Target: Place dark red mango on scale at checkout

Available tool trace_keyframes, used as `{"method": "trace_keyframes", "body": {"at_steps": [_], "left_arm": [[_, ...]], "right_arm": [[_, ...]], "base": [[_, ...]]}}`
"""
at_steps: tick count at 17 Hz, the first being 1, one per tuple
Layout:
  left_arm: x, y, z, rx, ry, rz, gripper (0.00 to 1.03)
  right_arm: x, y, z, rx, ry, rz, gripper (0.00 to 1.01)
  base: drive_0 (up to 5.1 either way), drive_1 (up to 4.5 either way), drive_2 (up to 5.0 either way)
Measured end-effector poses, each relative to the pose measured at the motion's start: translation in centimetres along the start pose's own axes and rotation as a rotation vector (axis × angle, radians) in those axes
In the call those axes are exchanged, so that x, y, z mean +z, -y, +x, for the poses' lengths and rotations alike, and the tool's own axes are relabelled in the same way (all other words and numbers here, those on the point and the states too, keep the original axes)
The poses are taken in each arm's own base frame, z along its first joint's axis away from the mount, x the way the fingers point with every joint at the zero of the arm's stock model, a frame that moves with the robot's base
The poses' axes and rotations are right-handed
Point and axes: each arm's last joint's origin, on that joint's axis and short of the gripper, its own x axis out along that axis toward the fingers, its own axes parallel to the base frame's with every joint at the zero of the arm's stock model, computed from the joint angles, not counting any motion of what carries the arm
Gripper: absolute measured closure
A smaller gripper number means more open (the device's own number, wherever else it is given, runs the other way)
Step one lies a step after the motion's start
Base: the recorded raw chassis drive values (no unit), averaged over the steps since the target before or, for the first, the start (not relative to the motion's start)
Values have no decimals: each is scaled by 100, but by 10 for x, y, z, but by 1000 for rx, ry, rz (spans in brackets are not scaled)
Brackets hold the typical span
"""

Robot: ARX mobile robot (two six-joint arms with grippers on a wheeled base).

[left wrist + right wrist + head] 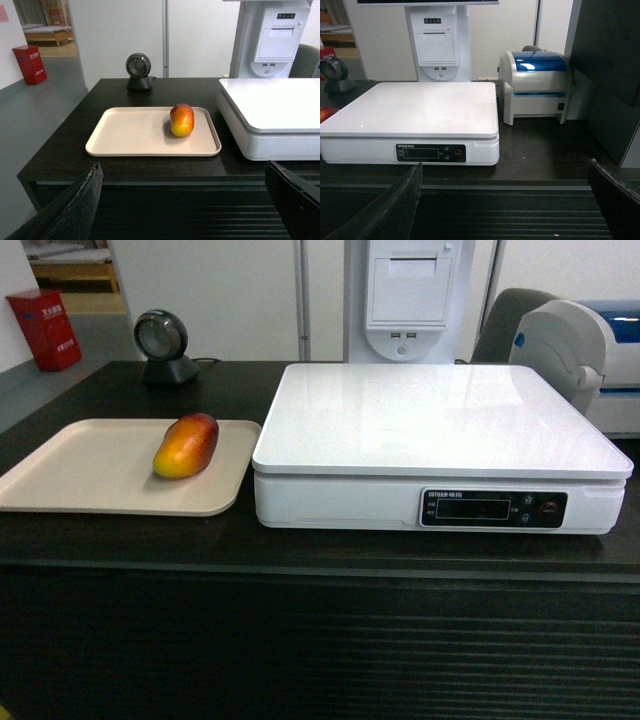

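The red and yellow mango (186, 445) (182, 120) lies on a beige tray (70, 475) (135, 135) on the dark checkout counter (300, 550) (70, 150). To its right stands the white scale (440, 420) (272, 107) (415, 107), its platform bare. A sliver of the mango (326, 114) shows at the left edge of the right wrist view. My left gripper (182, 172) is open, held before the counter's ribbed front, short of the tray. My right gripper (505, 172) is open too, in front of the scale's right part. Neither gripper shows in the head view.
A round black scanner (165, 345) (138, 70) stands behind the tray. A white terminal with a receipt printer (410, 295) (437, 42) rises behind the scale. A grey and blue label printer (537, 85) (585, 355) sits right of the scale, a dark panel (615, 75) beyond it.
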Motion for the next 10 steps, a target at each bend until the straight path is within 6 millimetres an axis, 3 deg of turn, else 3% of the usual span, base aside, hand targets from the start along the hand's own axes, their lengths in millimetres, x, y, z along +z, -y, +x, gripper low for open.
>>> {"method": "trace_keyframes", "body": {"at_steps": [10], "left_arm": [[0,0,0,0,-2,0,5]], "right_arm": [[0,0,0,0,0,0,3]], "base": [[0,0,0]]}}
